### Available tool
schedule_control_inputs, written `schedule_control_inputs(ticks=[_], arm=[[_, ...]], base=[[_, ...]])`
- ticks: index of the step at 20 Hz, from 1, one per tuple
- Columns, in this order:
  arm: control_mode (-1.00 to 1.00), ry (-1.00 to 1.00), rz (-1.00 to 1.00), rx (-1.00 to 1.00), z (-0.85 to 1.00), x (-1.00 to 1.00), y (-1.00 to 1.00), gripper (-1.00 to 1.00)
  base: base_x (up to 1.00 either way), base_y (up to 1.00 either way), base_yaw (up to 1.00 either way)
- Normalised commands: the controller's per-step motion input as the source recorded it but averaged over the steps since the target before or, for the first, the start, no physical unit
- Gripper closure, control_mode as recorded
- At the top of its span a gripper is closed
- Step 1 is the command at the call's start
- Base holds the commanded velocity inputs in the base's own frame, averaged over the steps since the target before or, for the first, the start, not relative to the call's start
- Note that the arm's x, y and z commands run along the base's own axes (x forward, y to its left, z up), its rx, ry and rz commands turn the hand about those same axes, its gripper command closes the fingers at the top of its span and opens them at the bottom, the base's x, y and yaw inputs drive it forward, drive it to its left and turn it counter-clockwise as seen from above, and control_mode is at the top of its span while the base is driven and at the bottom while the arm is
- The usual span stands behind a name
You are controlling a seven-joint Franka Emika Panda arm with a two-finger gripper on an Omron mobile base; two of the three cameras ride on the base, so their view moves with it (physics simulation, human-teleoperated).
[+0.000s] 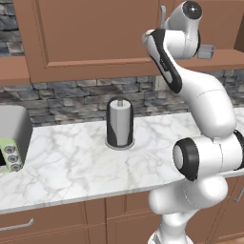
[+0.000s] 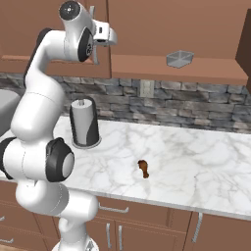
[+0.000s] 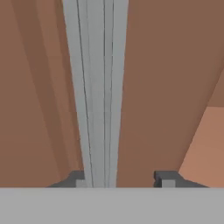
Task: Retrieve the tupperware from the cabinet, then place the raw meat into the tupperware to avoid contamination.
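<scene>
Arm reaches up high to the cabinet (image 1: 90, 38), gripper (image 3: 120, 177) right at the door's silver handle (image 3: 97, 87). In the hand view the handle runs straight up between the two dark fingertips (image 3: 166, 178), which stand spread either side of it, right tip clearly off the bar, left tip close beside it; not squeezing it as far as can be seen. The far part of the cabinet is open, and the tupperware (image 2: 179, 59) sits on its bare shelf, well to the right of the gripper; also seen as a small grey box in the left base view (image 1: 206, 51). Raw meat (image 2: 143, 168) lies on the white marble counter (image 2: 196, 162) near the front edge, apart from the paper towel roll (image 1: 119, 122) that stands upright by the stone wall. Grey toaster (image 1: 12, 138) at the counter's far left
</scene>
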Motion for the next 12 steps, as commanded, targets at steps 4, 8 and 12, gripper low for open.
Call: schedule_control_inputs(ticks=[4,8,12], arm=[[-1.0,0.0,0.0,-0.01,-0.12,0.01,0.62,1.0],[-1.0,0.03,0.0,0.01,-0.29,0.06,0.62,1.0],[-1.0,0.05,0.0,0.05,-0.29,0.07,0.61,1.0]], base=[[0.0,0.0,0.0],[0.0,0.0,0.0],[0.0,0.0,0.0]])
